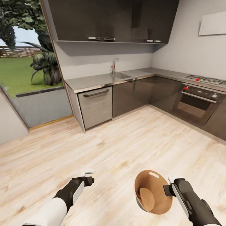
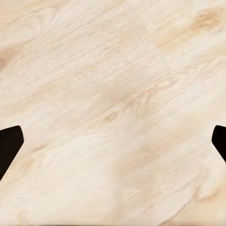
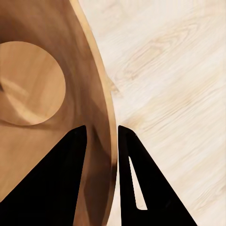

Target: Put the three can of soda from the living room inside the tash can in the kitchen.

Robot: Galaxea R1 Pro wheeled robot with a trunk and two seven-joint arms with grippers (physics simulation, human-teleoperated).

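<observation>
Currently the right claw is pinched on the rim of the tash can, one finger inside the wall, one outside, so the empty bin hangs tilted at 5 o'clock above the wood floor, likely being carried toward the cans. Left claw at 7 o'clock is spread wide with nothing in it. No soda cans visible; kitchen counter sits at 12 o'clock.
</observation>
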